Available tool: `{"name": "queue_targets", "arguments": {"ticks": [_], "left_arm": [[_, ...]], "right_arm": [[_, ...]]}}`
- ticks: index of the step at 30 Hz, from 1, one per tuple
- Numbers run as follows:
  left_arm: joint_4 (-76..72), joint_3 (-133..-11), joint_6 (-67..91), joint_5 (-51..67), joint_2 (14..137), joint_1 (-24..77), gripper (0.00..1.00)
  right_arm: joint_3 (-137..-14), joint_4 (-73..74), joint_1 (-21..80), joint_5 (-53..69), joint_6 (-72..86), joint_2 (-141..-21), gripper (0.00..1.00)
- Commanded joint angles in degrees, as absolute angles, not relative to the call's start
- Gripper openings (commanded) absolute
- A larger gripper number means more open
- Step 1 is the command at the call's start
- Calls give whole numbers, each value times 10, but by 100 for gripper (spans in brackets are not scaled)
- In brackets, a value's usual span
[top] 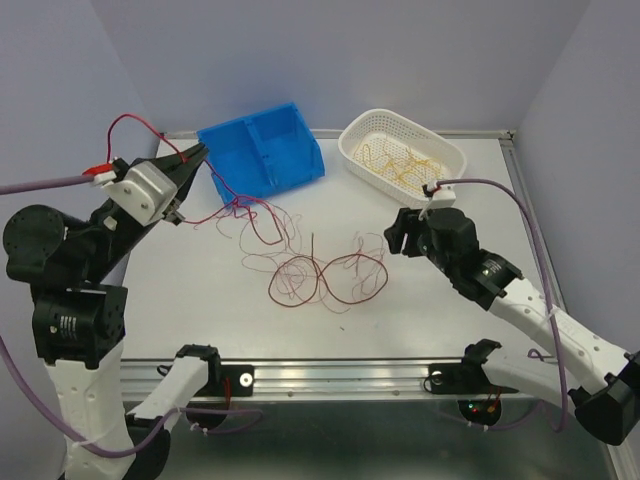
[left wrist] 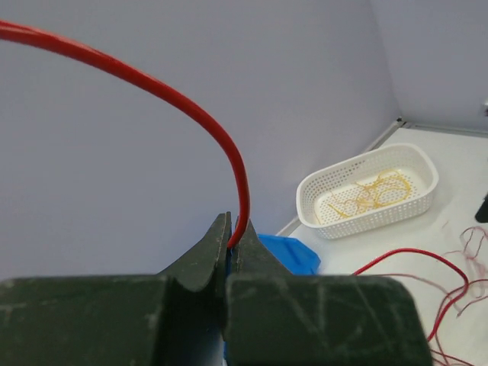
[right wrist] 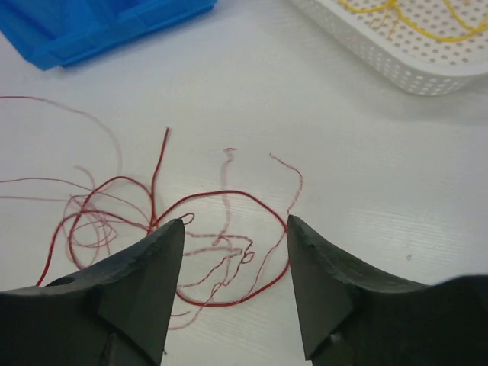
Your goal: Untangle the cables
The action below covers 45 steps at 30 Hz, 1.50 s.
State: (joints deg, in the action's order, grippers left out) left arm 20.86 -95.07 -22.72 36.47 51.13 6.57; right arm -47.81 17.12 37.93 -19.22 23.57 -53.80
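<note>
Two colours of wire show: red ones on the table and yellow-orange ones in a basket. The red cables (top: 320, 275) lie in a loose tangle near the middle of the white table (top: 490, 210). Two larger dark-red loops sit side by side, with paler, thinner strands curling through and around them. How many separate strands make up the tangle cannot be told.

One brighter red wire (left wrist: 191, 107) leads away from the tangle's left side, rising toward the back left. There the left gripper (top: 195, 155) holds it off the table, just by the left side of the blue bin. In the left wrist view the fingers are pressed together on this wire, which arcs up and back over the gripper.

The right gripper (right wrist: 235, 225) hangs above the right-hand loop with its two fingers (right wrist: 149, 267) spread apart. Nothing lies between them, and the red strands show on the table through the gap.

The yellow-orange cables (top: 400, 160) lie in a small heap inside one white perforated basket (top: 352, 152) at the back right, well apart from the red tangle. One blue plastic bin (top: 290, 125), divided into two compartments, stands at the back centre, left of the basket, tilted toward the front.
</note>
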Motion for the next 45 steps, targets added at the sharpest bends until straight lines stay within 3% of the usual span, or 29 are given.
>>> {"name": "queue_targets", "arguments": {"ticks": [1,4,5,8,11,14,27,32,38,45], "left_arm": [[229,-966,-191,443,497,63,0],[229,-937,-178,490,490,63,0],[229,-920,-177,512,489,63,0],[219,-891,-172,532,487,63,0],[208,-874,-171,544,487,63,0],[193,-852,-162,559,483,63,0],[152,-802,-147,580,477,64,0],[146,-806,-139,585,474,64,0],[142,-797,-139,583,468,64,0],[135,-790,-134,589,477,64,0]], "right_arm": [[-500,135,381,-37,193,-541,64],[-509,89,381,77,169,-513,70],[-507,57,381,112,165,-505,76],[-519,31,381,147,163,-511,79],[-517,-35,382,263,163,-549,95],[-520,-93,395,288,173,-586,95],[-627,-118,485,279,157,-803,86],[-657,-136,511,288,150,-866,73],[-671,-155,525,293,155,-902,42],[-659,-201,525,316,171,-894,54]]}}
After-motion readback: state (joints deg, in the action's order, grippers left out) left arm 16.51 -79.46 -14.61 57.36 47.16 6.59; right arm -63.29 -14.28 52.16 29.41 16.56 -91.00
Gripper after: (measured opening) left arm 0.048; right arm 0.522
